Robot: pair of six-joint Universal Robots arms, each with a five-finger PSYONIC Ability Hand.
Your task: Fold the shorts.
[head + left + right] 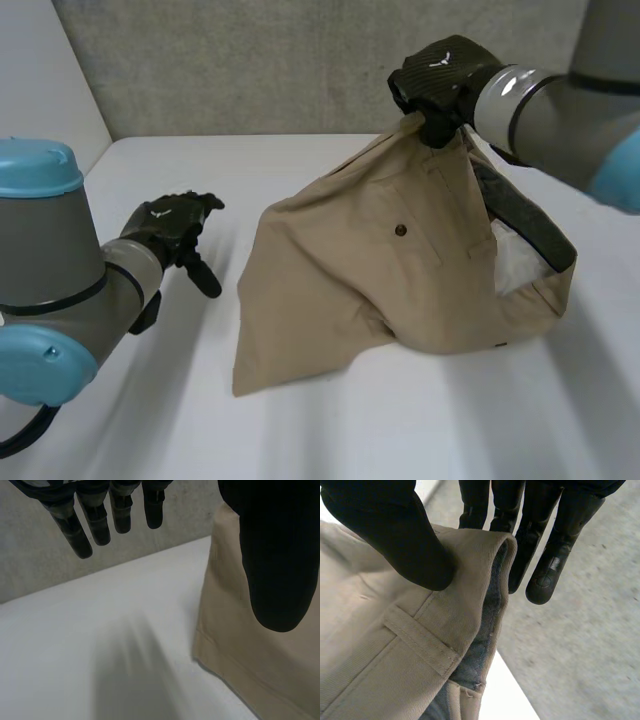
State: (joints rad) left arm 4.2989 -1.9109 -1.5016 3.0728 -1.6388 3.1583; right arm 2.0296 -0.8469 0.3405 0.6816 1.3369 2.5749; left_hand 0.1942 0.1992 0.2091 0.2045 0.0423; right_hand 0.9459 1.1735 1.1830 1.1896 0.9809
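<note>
Tan shorts [400,270] hang in a peak above the table, their lower part resting on the white surface. My right hand [440,75] holds the peak at the waistband. In the right wrist view its thumb [395,535] presses the waistband [465,580] against the fingers [485,505], beside a belt loop [422,640]. My left hand [175,228] hovers to the left of the shorts, apart from them, fingers straight. In the left wrist view its fingers [95,515] point at bare table and its thumb [280,555] stands in front of the shorts' leg hem [235,660].
The white table [400,430] runs out to a grey wall [250,60] at the back. A dark lining and white pocket cloth [520,260] show at the shorts' right side. Bare table lies in front and to the left of the shorts.
</note>
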